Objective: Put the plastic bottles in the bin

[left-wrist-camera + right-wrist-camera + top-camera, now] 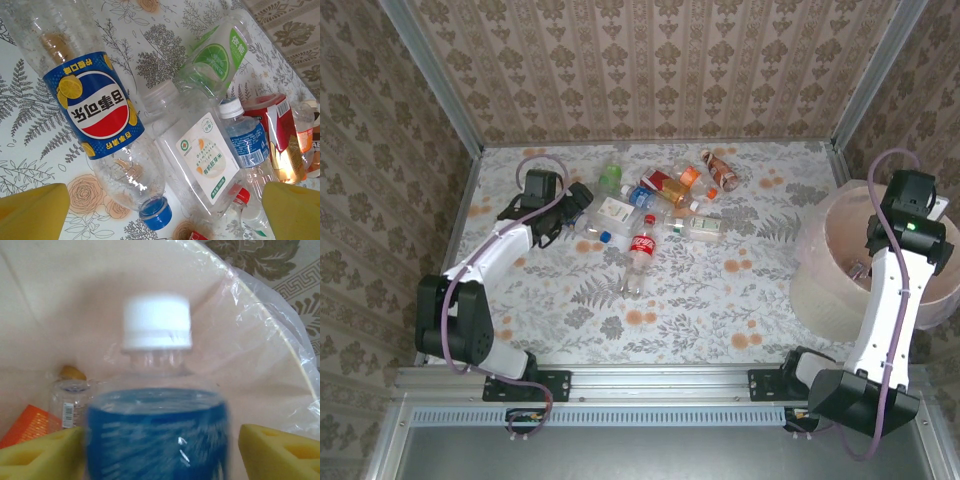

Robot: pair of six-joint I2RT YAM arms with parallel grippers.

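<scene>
Binning barely begun: heap of clear plastic bottles point(617, 210) upper centre.
Right gripper point(160, 440) parted, slack around blue-labelled bottle point(157, 410) over pale round bin point(815, 285); left gripper point(162, 212) wide open, empty.

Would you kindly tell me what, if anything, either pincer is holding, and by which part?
Nothing seems gripped. The left pincer stands open over loose bottles; the blue-labelled bottle sits between the right pincer's open fingers, clear of one.
</scene>
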